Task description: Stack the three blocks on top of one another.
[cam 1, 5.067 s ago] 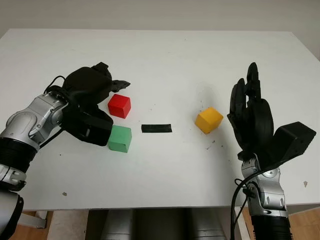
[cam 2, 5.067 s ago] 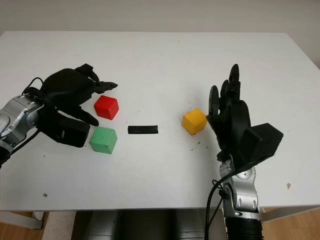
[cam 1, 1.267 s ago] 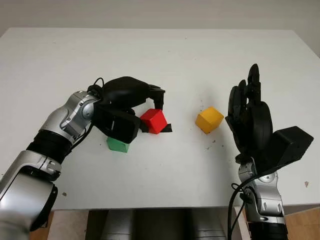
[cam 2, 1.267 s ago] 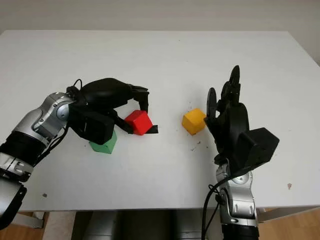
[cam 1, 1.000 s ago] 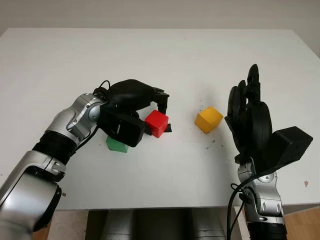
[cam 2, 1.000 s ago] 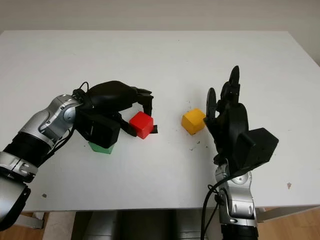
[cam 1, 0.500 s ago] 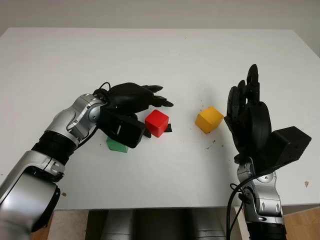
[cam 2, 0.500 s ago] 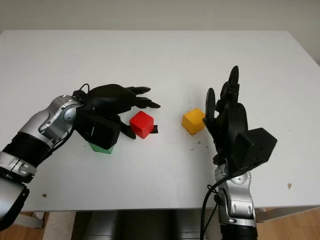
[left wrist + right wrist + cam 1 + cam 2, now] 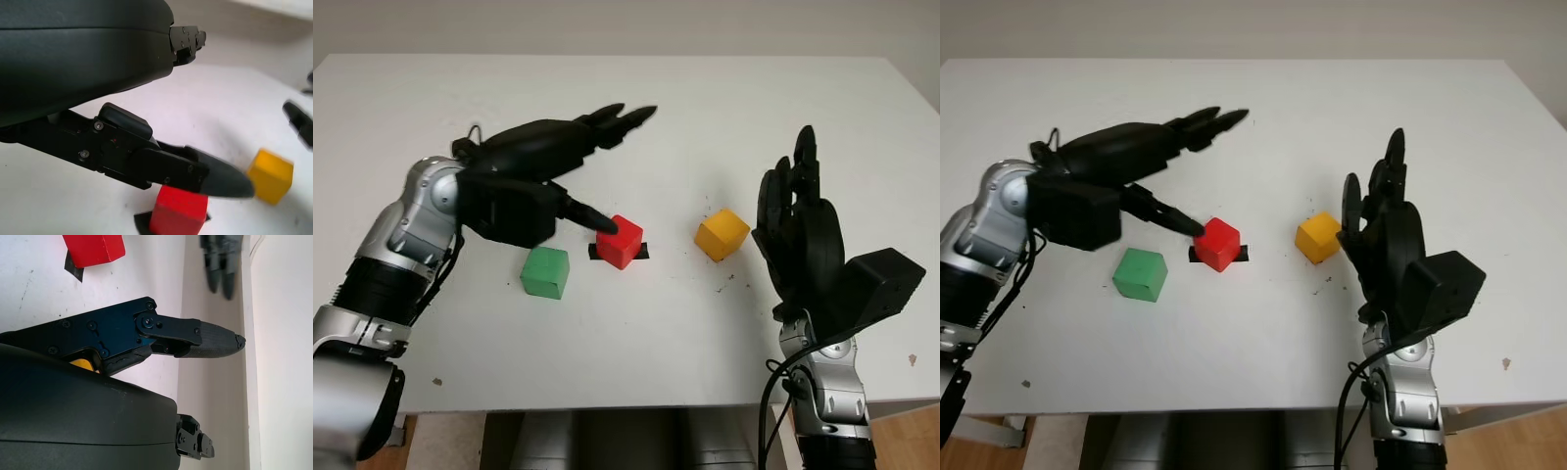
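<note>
Left hand: your left hand (image 9: 543,166) was open and held nothing; it hung above the desk (image 9: 636,108), just behind the red block, with one of its fingers (image 9: 592,214) pointing down toward that block's top left corner. You could not tell whether that tip touched it.
Right hand: your right hand (image 9: 800,235) was open and upright at the right side of the desk, just beside the yellow block, holding nothing.
Red block: you had the red block (image 9: 620,241) standing on the desk, near the middle, on top of a strip of black tape (image 9: 640,251).
Green block: the green block (image 9: 546,272) sat on the desk to the left of the red block and a little nearer to you, apart from it.
Yellow block: the yellow block (image 9: 722,234) sat on the desk to the right of the red block, apart from it.
Stack: all three blocks lay separately on the desk; none was on another.
</note>
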Robot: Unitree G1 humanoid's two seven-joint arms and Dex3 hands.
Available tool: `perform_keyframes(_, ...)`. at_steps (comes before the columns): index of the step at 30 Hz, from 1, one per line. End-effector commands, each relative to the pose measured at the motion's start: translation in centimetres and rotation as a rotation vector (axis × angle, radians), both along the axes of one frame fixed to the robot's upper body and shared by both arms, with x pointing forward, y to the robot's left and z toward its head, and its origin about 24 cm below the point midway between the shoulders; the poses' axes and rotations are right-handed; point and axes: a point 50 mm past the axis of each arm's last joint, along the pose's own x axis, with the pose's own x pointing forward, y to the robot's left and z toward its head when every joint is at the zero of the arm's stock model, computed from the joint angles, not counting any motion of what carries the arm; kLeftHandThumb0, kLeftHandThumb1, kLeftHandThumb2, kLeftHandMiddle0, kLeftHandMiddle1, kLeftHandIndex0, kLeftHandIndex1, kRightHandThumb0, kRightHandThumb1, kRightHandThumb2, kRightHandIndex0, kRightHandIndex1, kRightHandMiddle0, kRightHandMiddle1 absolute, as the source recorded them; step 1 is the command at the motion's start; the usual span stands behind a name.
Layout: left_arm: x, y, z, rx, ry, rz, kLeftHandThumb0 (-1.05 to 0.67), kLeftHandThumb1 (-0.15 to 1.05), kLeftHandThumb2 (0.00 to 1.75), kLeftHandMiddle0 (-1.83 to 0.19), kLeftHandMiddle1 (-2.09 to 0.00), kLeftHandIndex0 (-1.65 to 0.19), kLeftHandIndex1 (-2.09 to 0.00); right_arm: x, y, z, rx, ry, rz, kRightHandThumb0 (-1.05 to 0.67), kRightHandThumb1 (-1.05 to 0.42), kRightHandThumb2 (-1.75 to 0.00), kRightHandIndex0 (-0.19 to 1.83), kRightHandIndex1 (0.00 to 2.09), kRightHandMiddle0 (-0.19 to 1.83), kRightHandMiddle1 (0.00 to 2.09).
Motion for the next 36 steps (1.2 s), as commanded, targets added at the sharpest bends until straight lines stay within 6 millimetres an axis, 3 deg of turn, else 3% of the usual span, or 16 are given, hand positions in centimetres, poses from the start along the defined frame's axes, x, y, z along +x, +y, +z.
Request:
perform_keyframes(1,-0.3,2.1,-0.3,-0.073,-0.018,0.049,-0.99,1.05,0.65,0.19,0.00,0.19,0.00,-0.1,-0.6,0.8,-0.022,-0.020,-0.010,-0.77,-1.05,-0.38,-0.17,0.02,-0.17,0.03)
perform_keyframes(4,-0.5,3.9,-0.6,-0.184,-0.031,0.098,-0.96,1.05,0.70,0.19,0.00,0.19,0.00,0.3,-1.2,1.6,-0.022,-0.032,-0.006,-0.78,-1.05,-0.25,-0.15,0.04,-0.14,0.05)
perform_keyframes(7,-1.0,5.5,-1.3,-0.252,-0.001,0.138,-0.90,1.05,0.70,0.19,0.00,0.19,0.00,0.6,-2.3,2.8,-0.133,-0.061,0.001,-0.81,-1.05,-0.13,-0.15,0.04,-0.12,0.06)
perform_keyframes(11,-1.6,7.3,-3.2,-0.326,0.032,0.205,-0.90,1.05,0.69,0.18,-0.02,0.17,-0.03,1.3,-4.1,4.4,-0.286,-0.060,0.027,-0.67,-0.94,-0.04,-0.11,0.06,-0.03,0.10)
perform_keyframes(16,-3.1,9.2,-6.5,-0.461,0.076,0.314,-0.91,1.05,0.71,0.19,0.00,0.19,-0.04,2.1,-6.4,8.0,-0.657,-0.035,0.082,-0.57,-0.81,-0.02,-0.05,0.09,0.15,0.16)
perform_keyframes(19,-3.7,9.6,-8.0,-0.516,0.092,0.363,-0.91,1.05,0.71,0.19,0.00,0.19,-0.03,2.4,-7.2,9.4,-0.838,-0.034,0.090,-0.61,-0.76,-0.03,0.00,0.10,0.22,0.16)
perform_keyframes(28,-4.7,10.5,-10.4,-0.602,0.119,0.452,-0.89,1.05,0.70,0.19,0.00,0.19,-0.03,2.9,-7.3,11.8,-1.196,-0.063,0.143,-0.53,-0.68,-0.04,0.07,0.09,0.45,0.15)
perform_keyframes(36,-4.9,10.8,-10.6,-0.614,0.132,0.467,-0.90,1.05,0.68,0.19,0.00,0.19,-0.04,3.0,-6.2,13.2,-1.539,-0.073,0.163,-0.58,-0.71,-0.06,0.07,0.07,0.50,0.10)
